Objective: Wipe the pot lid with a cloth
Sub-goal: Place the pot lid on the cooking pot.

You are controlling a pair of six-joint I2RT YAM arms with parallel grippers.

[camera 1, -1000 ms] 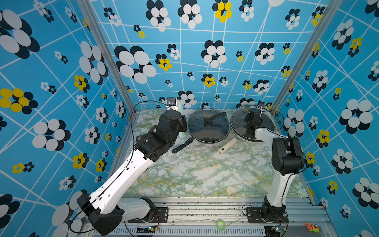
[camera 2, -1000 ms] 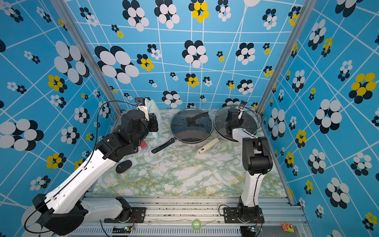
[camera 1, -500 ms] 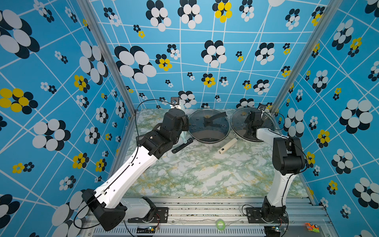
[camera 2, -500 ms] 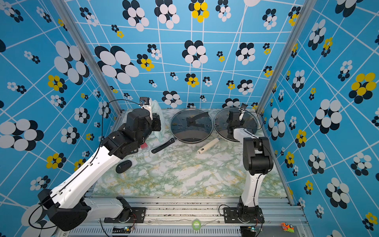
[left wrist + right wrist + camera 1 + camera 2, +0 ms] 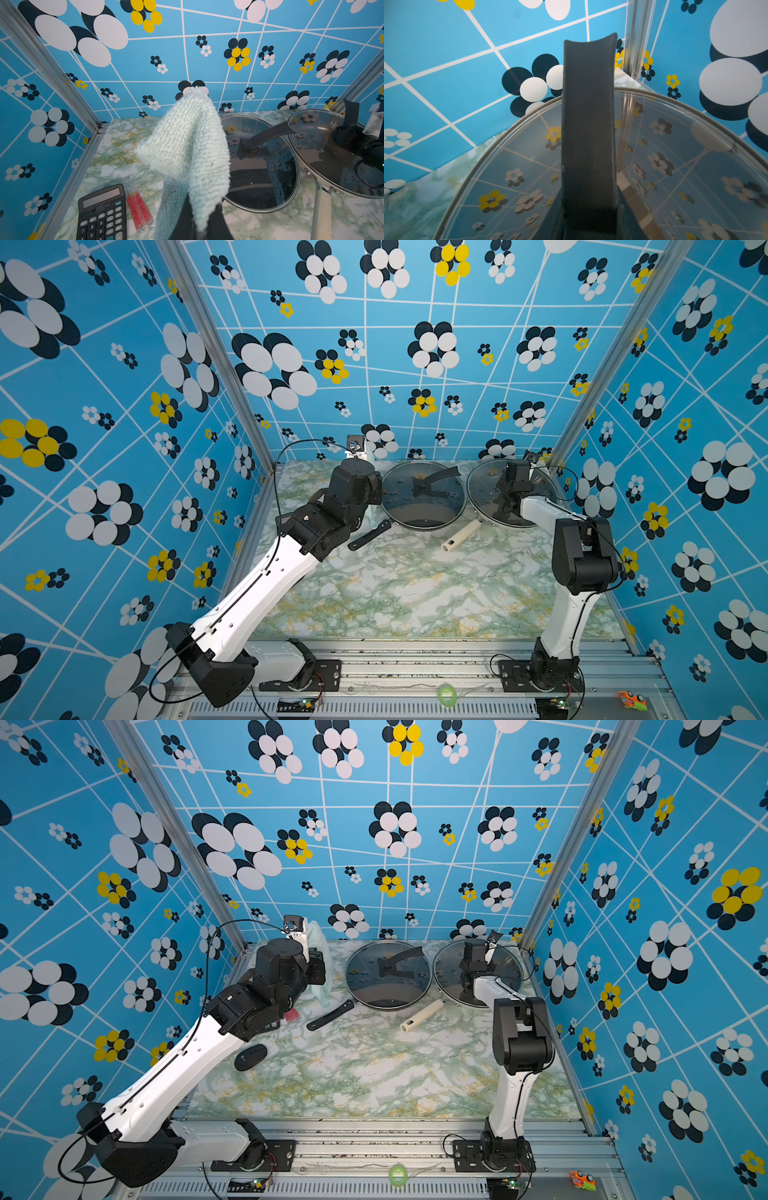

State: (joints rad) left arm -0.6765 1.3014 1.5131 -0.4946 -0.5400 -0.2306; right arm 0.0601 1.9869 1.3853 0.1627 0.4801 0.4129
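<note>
My left gripper (image 5: 199, 209) is shut on the pale mint-green cloth (image 5: 187, 145), which stands up in a fold above the fingers; the cloth (image 5: 318, 936) also shows beside the left wrist in a top view. The glass pot lid (image 5: 486, 489) (image 5: 505, 969) sits at the back right over a cream-handled pan and lies about level. My right gripper (image 5: 588, 218) (image 5: 509, 485) is shut on that lid's dark handle (image 5: 588, 124), with the glass (image 5: 675, 166) spreading out below it. The cloth is left of the lid and apart from it.
A black pan with its own glass lid (image 5: 422, 497) stands between the arms, its black handle (image 5: 368, 535) pointing forward-left. The cream pan handle (image 5: 461, 535) points forward. A calculator (image 5: 101, 212), a red packet (image 5: 139, 209) and a dark oval object (image 5: 250, 1056) lie at left.
My left arm has shifted slightly back and to the right, carrying the cloth nearer the pans. The right arm and the lid have moved down slightly.
</note>
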